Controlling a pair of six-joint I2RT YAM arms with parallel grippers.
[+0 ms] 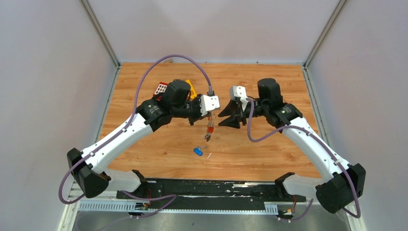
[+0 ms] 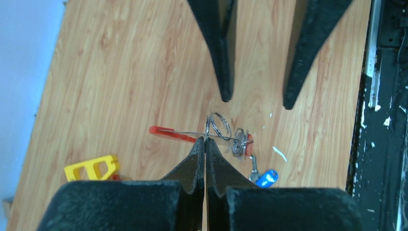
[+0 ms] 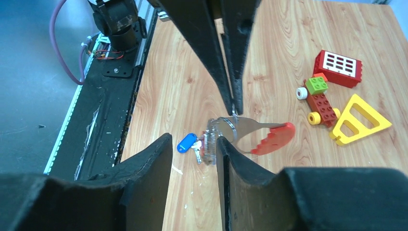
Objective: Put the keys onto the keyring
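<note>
Keyring hangs pinched in my L gripper; R gripper spread, facing it; blue key on table below, near both.

The left gripper pinches the keyring, blue key lying nearby

The tabletop is light brown wood with wavy darker lines. The left pincer and the right pincer are black. The arms are white with black parts, and their cables are purple. The keyring is shiny silver with a red end. One key has a blue head and a silver blade. There is a red block with white squares, a yellow triangle and a green block. The walls are pale grey.
</note>
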